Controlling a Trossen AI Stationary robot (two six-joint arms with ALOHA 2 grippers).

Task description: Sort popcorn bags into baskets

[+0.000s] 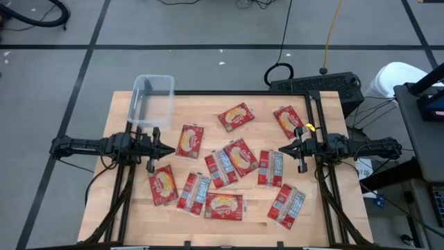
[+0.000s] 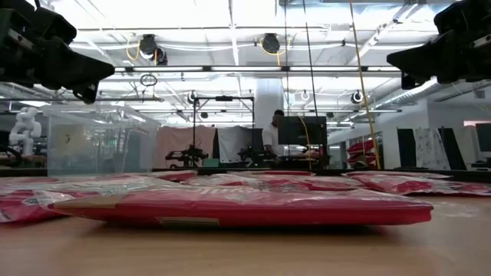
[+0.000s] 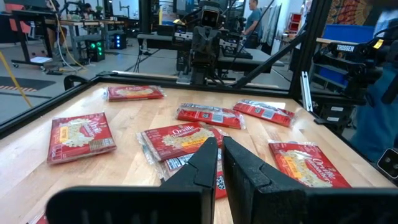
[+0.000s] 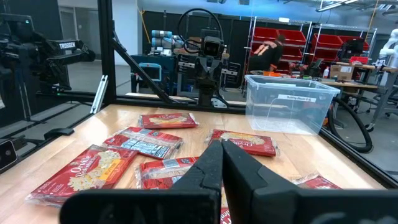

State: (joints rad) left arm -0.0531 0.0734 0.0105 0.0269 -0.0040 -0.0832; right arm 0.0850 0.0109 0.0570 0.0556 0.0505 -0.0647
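Note:
Several red popcorn bags (image 1: 241, 157) lie flat and scattered over the middle of the wooden table (image 1: 208, 104), some overlapping. One bag (image 1: 190, 140) lies just ahead of my left gripper (image 1: 171, 149), which is shut and points level toward the right above the table's left side. The basket, a clear plastic tub (image 1: 153, 101), stands with nothing in it on the far left corner. At the table's right side my right gripper (image 1: 280, 148) is shut too and points level toward the left. In the wrist views the left gripper (image 3: 220, 144) and right gripper (image 4: 222, 146) hold nothing.
Black frame rails (image 1: 316, 118) run along the table's edges. Beyond the far right corner sits a dark box (image 1: 316, 87) with cables. Bare wood shows between the basket and the nearest bags. A person (image 2: 272, 134) stands in the room far behind.

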